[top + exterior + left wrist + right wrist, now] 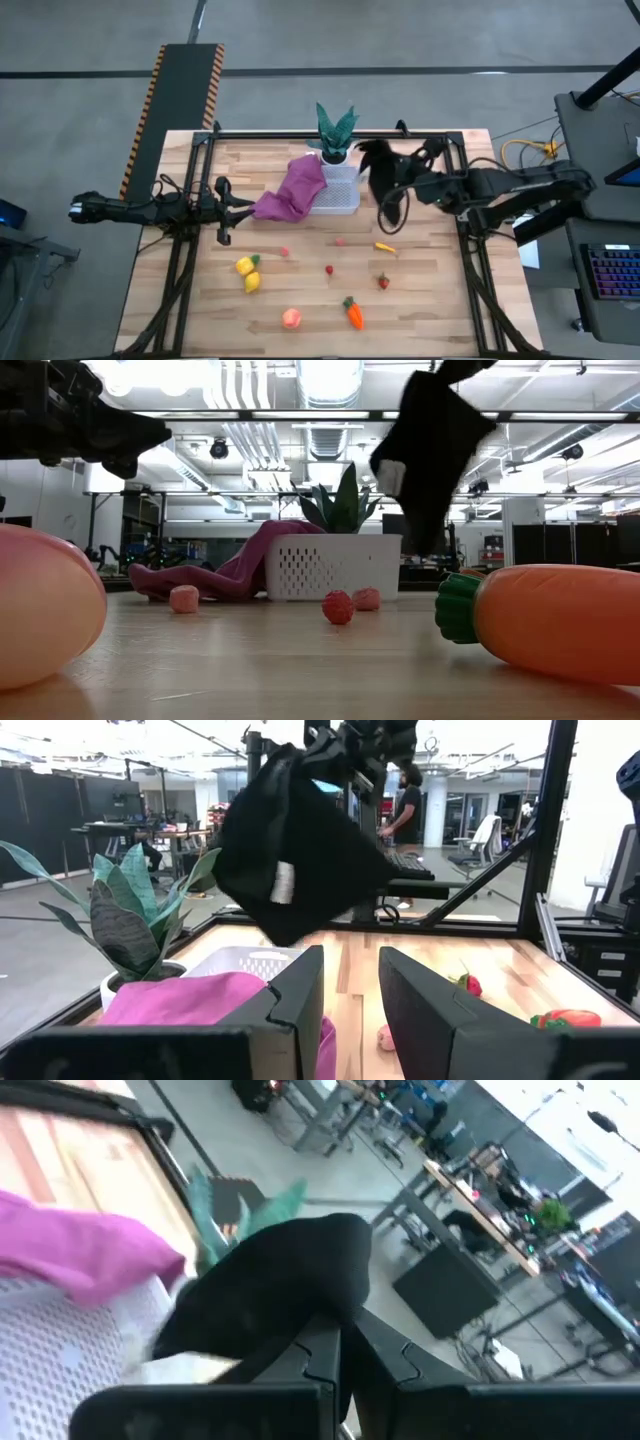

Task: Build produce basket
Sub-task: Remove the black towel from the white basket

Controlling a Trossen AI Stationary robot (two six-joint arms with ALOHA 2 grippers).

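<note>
The white mesh basket (pixel 338 196) stands at the table's far middle, in front of a potted plant. A purple cloth (pixel 288 192) drapes over its left rim and down onto the table. My right gripper (pixel 405 186) is shut on a black cloth (pixel 380 170) in the air just right of the basket. My left gripper (pixel 226 212) is open and empty, left of the purple cloth. The produce lies on the near half of the table: lemons (pixel 247 272), a peach-pink fruit (pixel 291 318), a carrot (pixel 353 313) and red berries (pixel 329 269). My right gripper pinches a bunched upper part of the black cloth (pixel 318 1302) between its two shut fingers; how many layers does not show. The cloth hangs slack below the fingers, its lower end (pixel 428 545) clear of the table beside the basket.
The potted plant (pixel 335 130) stands behind the basket at the far edge. A small yellow and red piece (pixel 384 247) and pink bits (pixel 341 240) lie in front of the basket. A black metal frame (pixel 300 133) runs along the table's far and side edges.
</note>
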